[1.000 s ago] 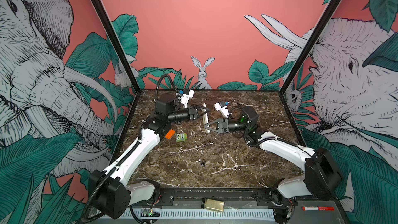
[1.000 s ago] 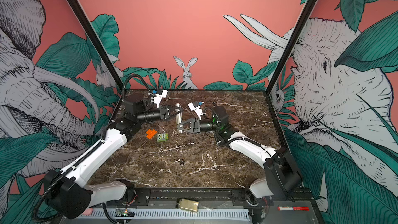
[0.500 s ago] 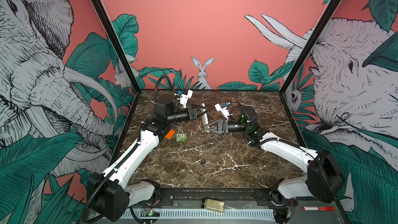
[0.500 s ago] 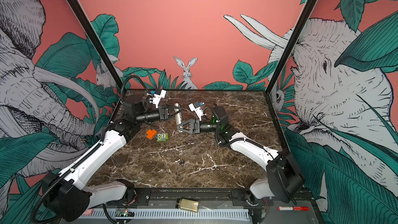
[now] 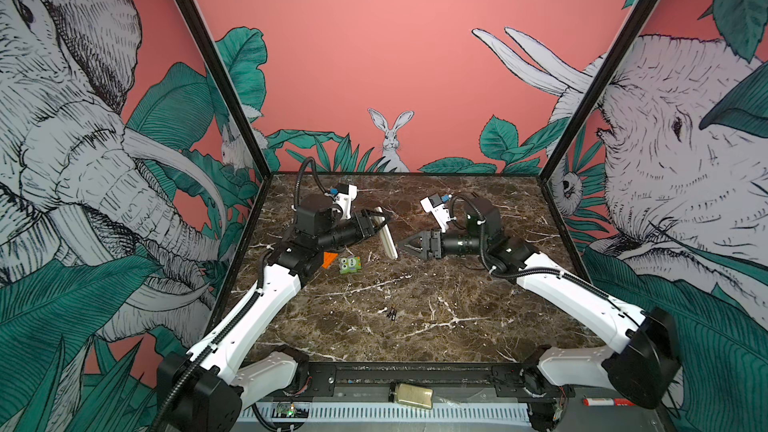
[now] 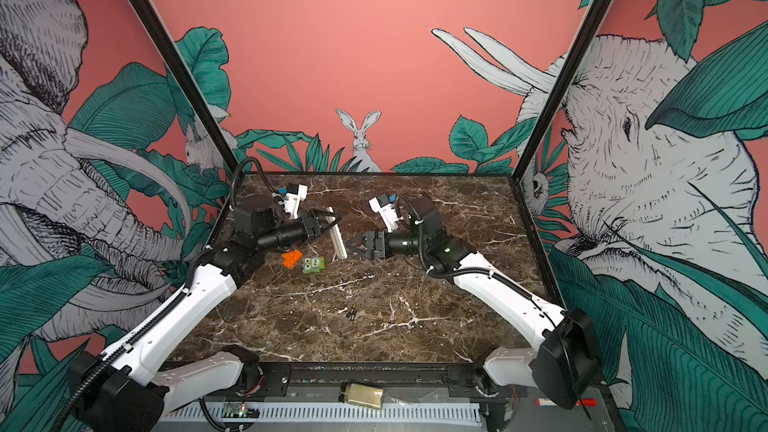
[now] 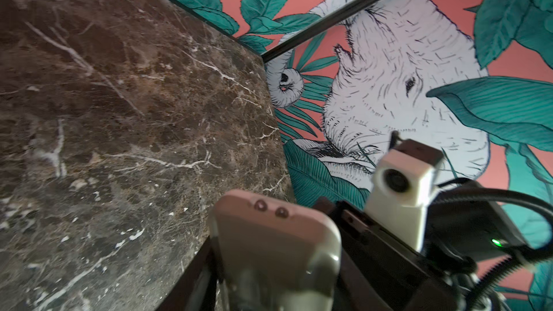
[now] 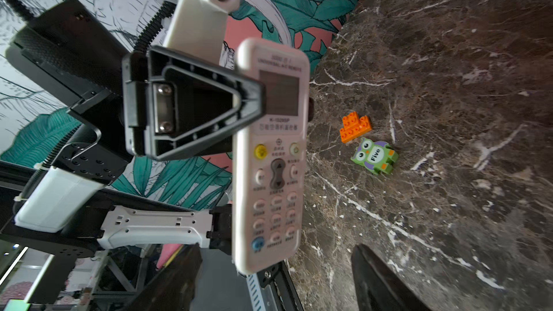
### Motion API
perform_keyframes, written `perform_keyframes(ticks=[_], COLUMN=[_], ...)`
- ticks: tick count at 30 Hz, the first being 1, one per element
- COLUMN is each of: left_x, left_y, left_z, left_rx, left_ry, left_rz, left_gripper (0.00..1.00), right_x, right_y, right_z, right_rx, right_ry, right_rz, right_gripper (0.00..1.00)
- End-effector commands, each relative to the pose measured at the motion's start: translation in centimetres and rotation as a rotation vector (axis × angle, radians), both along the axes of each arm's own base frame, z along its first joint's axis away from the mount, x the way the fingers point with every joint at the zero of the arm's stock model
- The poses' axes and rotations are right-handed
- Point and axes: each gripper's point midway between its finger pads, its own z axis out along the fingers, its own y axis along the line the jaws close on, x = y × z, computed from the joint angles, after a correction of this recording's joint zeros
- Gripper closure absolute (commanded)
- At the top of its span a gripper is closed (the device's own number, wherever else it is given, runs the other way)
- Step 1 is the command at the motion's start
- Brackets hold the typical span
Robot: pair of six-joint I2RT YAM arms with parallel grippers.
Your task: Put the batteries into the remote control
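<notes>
Steadily: left pincer (image 5: 379,222) grips the remote control (image 5: 386,241) near the counter's (image 5: 457,284) far edge; your right pincer (image 5: 405,244), open beside it, should drop squarely over the batteries (image 5: 391,312) lying mid-counter

The remote (image 5: 384,232) stood tilted over the far middle of the tabletop (image 5: 457,284), its upper part clamped in the left claw (image 5: 379,222), which reached in from the left. The right claw (image 5: 401,244) sat just right of its lower end with its jaws apart. A brick (image 5: 329,259) and an owl block (image 5: 350,264) lay side by side in front of the left claw, brick on the left, while the batteries (image 5: 391,312) lay together nearer the front, about the middle, well apart from both claws.
</notes>
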Motion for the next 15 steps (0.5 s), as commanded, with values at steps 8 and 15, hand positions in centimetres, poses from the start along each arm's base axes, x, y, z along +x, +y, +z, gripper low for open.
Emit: perform_keyframes(ticks=[8,15], left_x=[0.5,0.9], left_y=[2.9,2.7], left_z=[-5.3,-6.3], left_rx=[0.099,0.111], left_ry=[0.206,0.257], left_rz=[0.201,0.203], left_gripper=[1.00,1.00], right_x=[0.9,0.5], right_y=[0.1,3.0], right_z=[-1.4,-3.0], right_rx=[-0.348,-0.437], right_ry=[-0.163,-0.165], right_rz=[-0.082,-0.058], right_gripper=[0.23,0.27])
